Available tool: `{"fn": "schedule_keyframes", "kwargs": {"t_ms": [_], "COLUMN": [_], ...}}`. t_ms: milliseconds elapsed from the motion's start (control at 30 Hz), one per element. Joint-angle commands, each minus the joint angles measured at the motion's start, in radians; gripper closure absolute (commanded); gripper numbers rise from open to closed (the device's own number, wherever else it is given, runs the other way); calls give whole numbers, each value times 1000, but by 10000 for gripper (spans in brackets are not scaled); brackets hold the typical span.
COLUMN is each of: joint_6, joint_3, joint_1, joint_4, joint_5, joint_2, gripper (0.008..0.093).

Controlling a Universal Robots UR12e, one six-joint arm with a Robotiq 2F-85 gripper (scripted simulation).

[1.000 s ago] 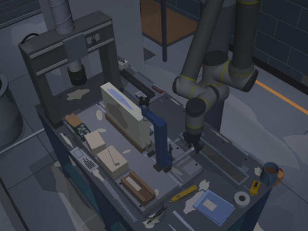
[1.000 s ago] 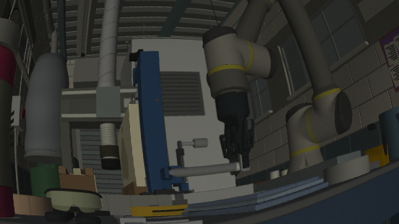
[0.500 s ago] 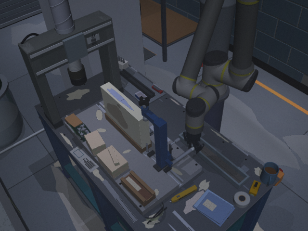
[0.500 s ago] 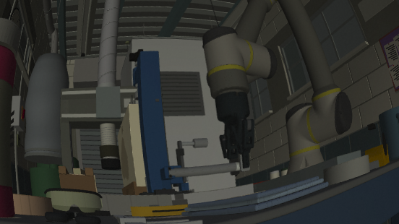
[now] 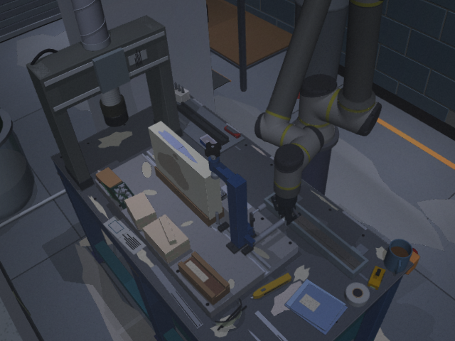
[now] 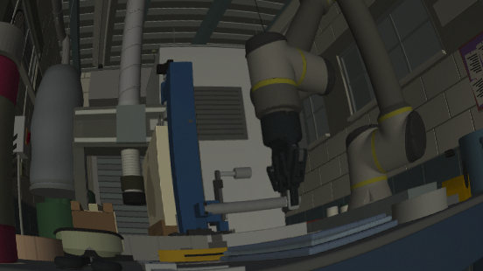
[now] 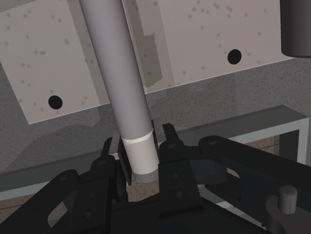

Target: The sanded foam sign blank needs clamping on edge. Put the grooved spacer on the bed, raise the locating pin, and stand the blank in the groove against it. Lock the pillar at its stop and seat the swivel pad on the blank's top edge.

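Note:
The cream foam sign blank (image 5: 182, 170) stands on edge in the brown grooved spacer (image 5: 187, 202) on the bed, with the blue pillar (image 5: 235, 205) rising beside it and a black knob (image 5: 212, 148) at the pillar's top. A grey lever handle (image 7: 120, 83) runs out level from the pillar's foot (image 6: 245, 204), and my gripper (image 7: 142, 156) is closed around its pale tip, coming straight down onto it (image 5: 286, 218). The locating pin is hidden from me.
A long shallow tray (image 5: 323, 235) lies just beyond my gripper. Foam offcuts (image 5: 158, 227), a second wooden spacer (image 5: 204, 275), a yellow knife (image 5: 272, 284), a blue folder (image 5: 316, 304), tape roll (image 5: 357, 293) and mug (image 5: 398, 253) crowd the bench front. A press frame (image 5: 99, 91) stands behind.

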Motion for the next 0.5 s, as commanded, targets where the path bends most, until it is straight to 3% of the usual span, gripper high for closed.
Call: {"fn": "schedule_keyframes", "kwargs": {"t_ms": [0, 467], "joint_6": [0, -9], "joint_3": [-1, 5], "joint_1": [0, -9], "joint_4": [-1, -2], "joint_5": [0, 0], "joint_2": [0, -4], "gripper": [934, 934]}}
